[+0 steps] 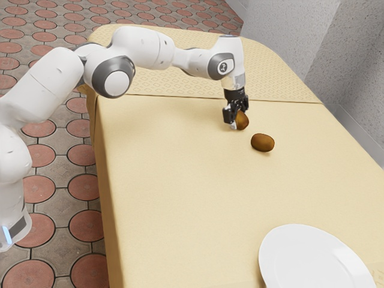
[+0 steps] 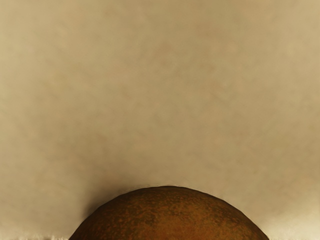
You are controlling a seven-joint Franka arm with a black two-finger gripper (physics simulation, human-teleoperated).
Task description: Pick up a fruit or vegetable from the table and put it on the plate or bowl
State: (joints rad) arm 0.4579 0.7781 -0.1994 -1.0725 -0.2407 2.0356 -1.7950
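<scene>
Brown kiwi (image 1: 242, 121) is clamped between the fingers of the claw (image 1: 236, 120), low over the tan worktop (image 1: 180, 198). The white plate (image 1: 312, 261) lies well apart, toward the exterior view's lower right, beyond a second kiwi (image 1: 262, 142) resting near the claw.

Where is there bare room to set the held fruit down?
The plate is bare, and so is the table between it and the second kiwi. Crowded only by the gripper, whose held kiwi is close to that one.
</scene>
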